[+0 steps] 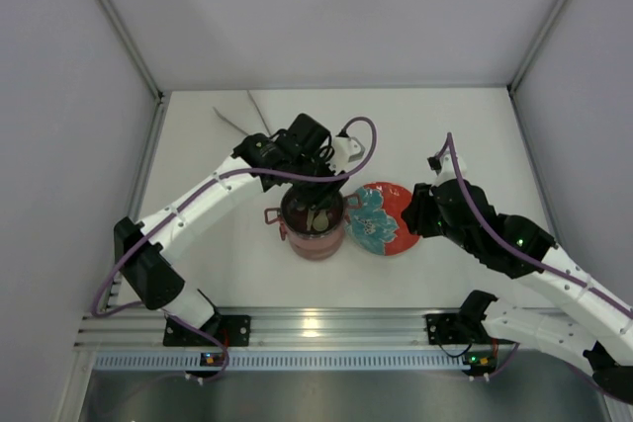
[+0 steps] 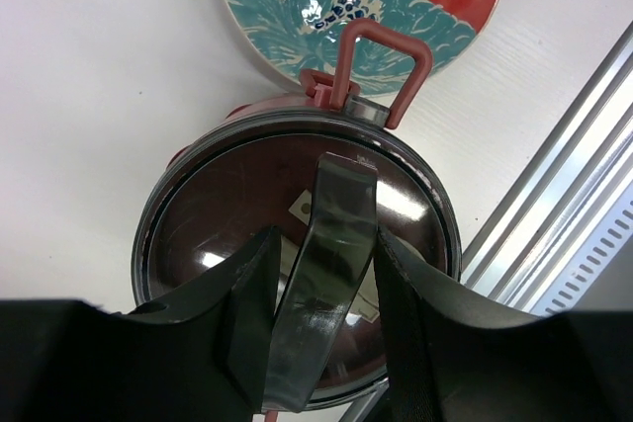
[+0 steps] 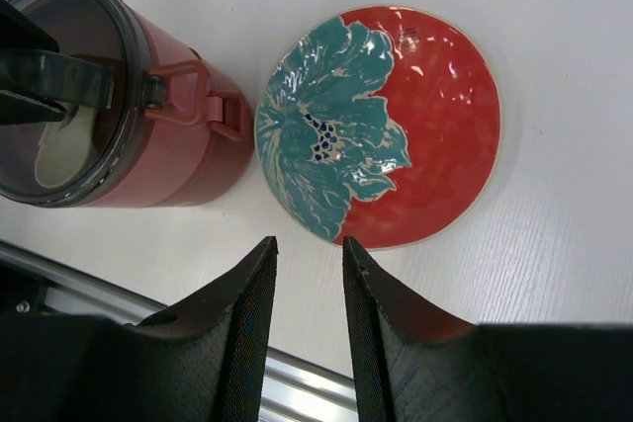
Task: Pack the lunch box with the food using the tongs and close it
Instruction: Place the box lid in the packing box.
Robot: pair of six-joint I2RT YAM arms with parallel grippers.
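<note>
The dusty-pink lunch box [image 1: 315,234] stands stacked at mid table, its side handle [image 2: 371,66] pointing toward the plate. A clear glass lid with a dark rim lies on its top. My left gripper [image 2: 324,239] hangs tilted over it, shut on the lid's arched dark handle strap [image 2: 331,274]. From the right wrist the lunch box [image 3: 168,126] shows at the upper left. My right gripper [image 3: 309,244] hovers part open over the plate's right edge, with nothing between its fingers. The tongs [image 1: 235,124] lie at the back left. No food is in view.
A red plate with a teal flower [image 1: 388,216] lies right of the lunch box, with nothing on it. The aluminium rail [image 1: 316,328] runs along the near edge. Frame posts [image 1: 119,27] stand at the back corners.
</note>
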